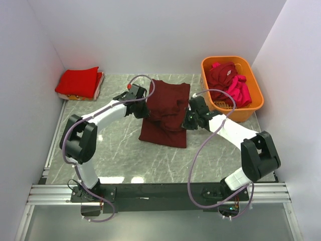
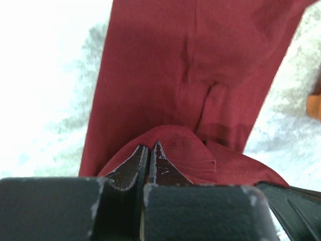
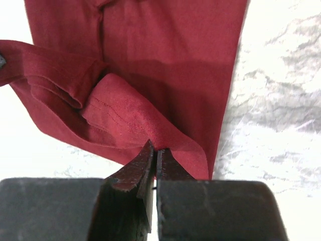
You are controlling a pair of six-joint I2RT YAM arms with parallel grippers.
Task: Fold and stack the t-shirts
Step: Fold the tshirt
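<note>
A dark maroon t-shirt (image 1: 166, 113) lies in the middle of the table, its near part flat and its middle bunched up between the two grippers. My left gripper (image 1: 145, 111) is shut on the shirt's left edge, and the cloth (image 2: 190, 75) is pinched between the jaws in the left wrist view. On the right side, my right gripper (image 1: 186, 120) is shut on a fold of the same shirt (image 3: 150, 65). A folded bright red t-shirt (image 1: 78, 82) rests at the far left corner. More t-shirts, maroon and magenta-pink (image 1: 230, 83), fill the orange basket (image 1: 251, 108).
The orange basket stands at the far right, close to the right arm's elbow. White walls close in the table on the left, back and right. A metal rail (image 1: 155, 193) runs along the near edge by the arm bases.
</note>
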